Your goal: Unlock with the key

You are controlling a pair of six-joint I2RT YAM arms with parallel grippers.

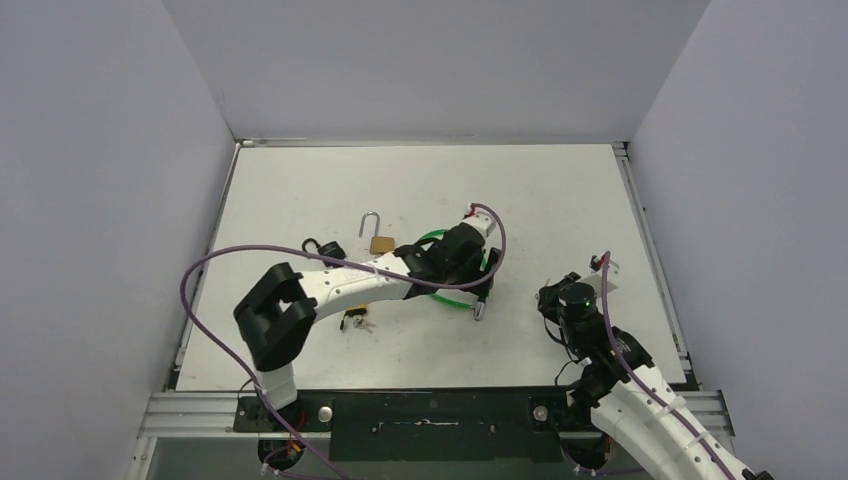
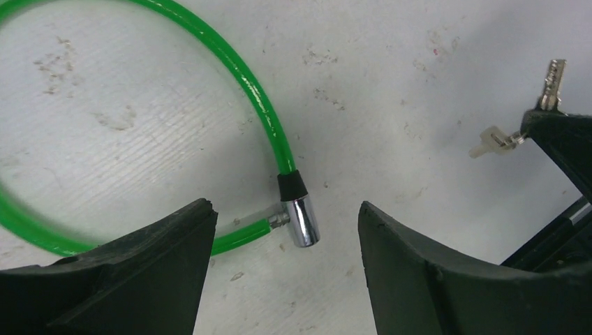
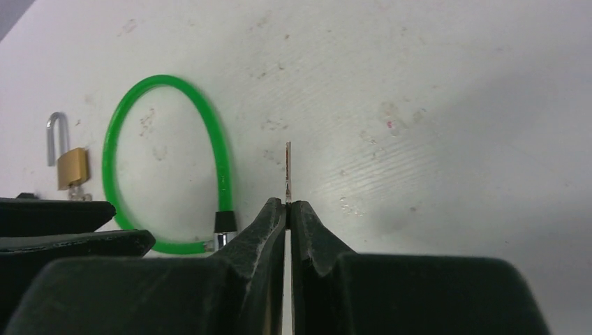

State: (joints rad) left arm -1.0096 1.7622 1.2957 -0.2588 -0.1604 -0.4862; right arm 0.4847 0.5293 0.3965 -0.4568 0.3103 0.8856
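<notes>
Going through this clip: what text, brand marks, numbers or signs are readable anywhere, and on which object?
No text can be read in any view.
brass padlock: face too small to read.
key: blade shows no legible stamp.
green cable lock: metal barrel looks unmarked.

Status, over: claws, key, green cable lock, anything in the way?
Left claw open above metal barrel of green cable lock. Right claw shut on key, blade out, not at the lock. Left fingers crowd the barrel; brass padlock lies apart.
</notes>
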